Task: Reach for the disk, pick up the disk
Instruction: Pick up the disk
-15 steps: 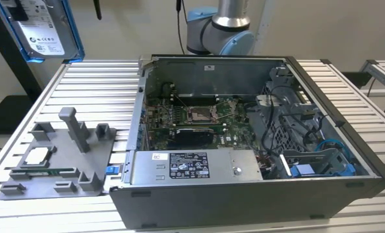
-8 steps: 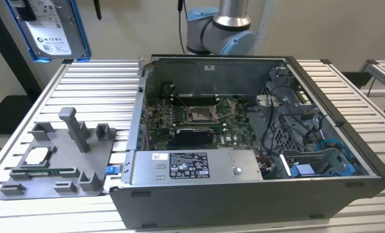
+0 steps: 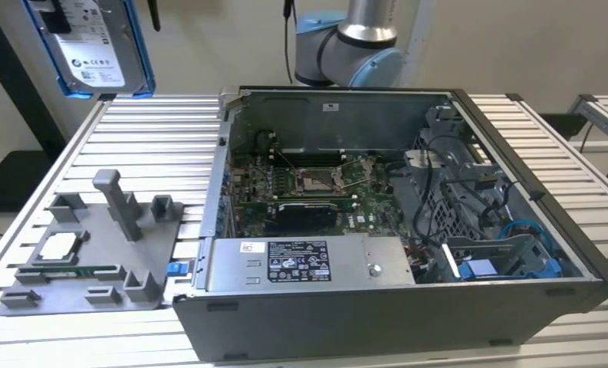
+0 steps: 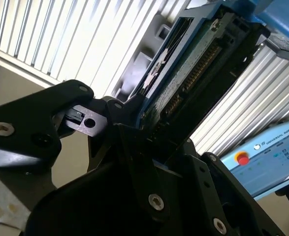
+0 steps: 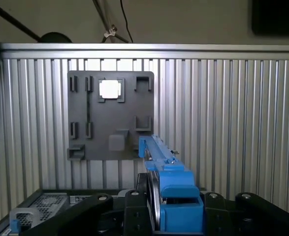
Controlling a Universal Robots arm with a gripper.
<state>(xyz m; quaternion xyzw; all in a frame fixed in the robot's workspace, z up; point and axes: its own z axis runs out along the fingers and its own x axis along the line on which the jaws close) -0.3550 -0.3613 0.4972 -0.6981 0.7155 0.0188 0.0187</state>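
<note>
a: disk (image 3: 92,42) position?
b: it hangs high over the ribbed table (image 3: 129,130), at the exterior view's left, well apart from the open computer case (image 3: 386,322).
a: and the claw (image 5: 159,209)?
b: clenched on the disk. in the first wrist view its jaws pinch the blue frame (image 5: 178,189) edge-on, likely to spare the label face, with the grey tray (image 5: 110,147) far beneath.
</note>
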